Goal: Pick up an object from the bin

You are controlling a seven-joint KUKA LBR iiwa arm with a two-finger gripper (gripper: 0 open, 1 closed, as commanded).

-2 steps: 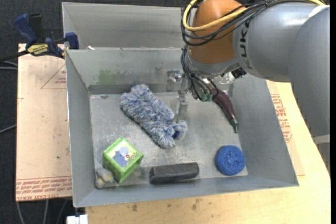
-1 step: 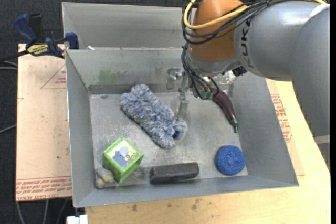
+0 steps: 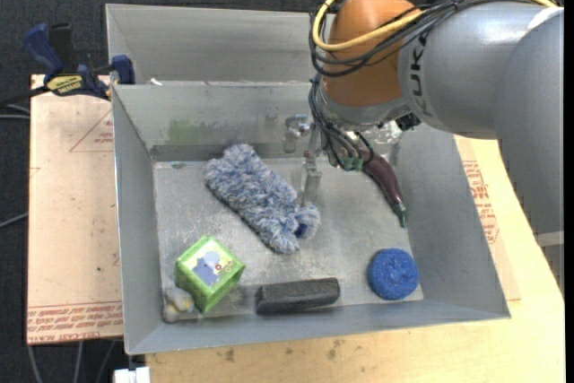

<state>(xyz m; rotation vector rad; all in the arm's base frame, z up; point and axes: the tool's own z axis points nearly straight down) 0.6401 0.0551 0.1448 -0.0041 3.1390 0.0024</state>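
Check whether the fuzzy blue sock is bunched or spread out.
Spread out: the fuzzy blue sock lies stretched diagonally across the bin floor.

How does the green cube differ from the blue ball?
The cube is green and flat-sided, with a pale picture on one face; the ball is plain blue and round. The cube sits in the lower-left corner of the bin; the ball sits lower right. Both are small and lie near the same wall.

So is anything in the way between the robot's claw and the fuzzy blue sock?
Nothing I can see. The gripper hangs right by the right edge of the fuzzy blue-grey sock. The purple eggplant-shaped thing lies on the gripper's other side, out of the way.
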